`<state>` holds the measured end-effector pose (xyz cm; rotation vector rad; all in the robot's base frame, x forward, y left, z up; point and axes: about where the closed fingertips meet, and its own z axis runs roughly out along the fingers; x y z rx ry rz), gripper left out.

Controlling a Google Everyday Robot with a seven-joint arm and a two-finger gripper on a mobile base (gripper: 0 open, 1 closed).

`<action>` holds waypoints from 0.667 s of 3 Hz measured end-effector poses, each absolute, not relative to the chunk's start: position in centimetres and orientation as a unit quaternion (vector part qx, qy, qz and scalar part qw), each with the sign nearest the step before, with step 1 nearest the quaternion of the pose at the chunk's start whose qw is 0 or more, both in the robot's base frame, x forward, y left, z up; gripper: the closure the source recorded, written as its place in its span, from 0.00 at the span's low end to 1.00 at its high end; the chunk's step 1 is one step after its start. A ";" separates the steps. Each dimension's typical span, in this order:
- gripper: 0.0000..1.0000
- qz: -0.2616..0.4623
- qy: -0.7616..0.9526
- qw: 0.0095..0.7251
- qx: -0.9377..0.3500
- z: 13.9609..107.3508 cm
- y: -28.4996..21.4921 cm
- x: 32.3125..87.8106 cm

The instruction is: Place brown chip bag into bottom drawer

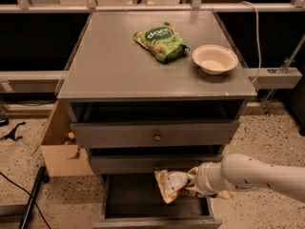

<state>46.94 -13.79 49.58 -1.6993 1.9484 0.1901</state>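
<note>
The brown chip bag (171, 185), crumpled with tan-yellow edges and a white label panel, hangs over the open bottom drawer (157, 221), above the right middle of its dark interior. My gripper (194, 182) is shut on the bag's right end. My white arm reaches in from the right and hides most of the gripper. The bag sits just below the front of the middle drawer.
Two shallower grey drawers with round knobs (156, 137) are above, both shut. A green snack bag (161, 43) and a white bowl (215, 58) lie on the cabinet top. A cardboard box (59, 149) stands on the floor at the left, with a dark pole beside it.
</note>
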 end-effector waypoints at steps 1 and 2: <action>1.00 0.063 0.720 0.275 -0.634 49.6 -14.1 47.1; 1.00 0.062 0.711 0.287 -0.639 48.1 -14.0 47.9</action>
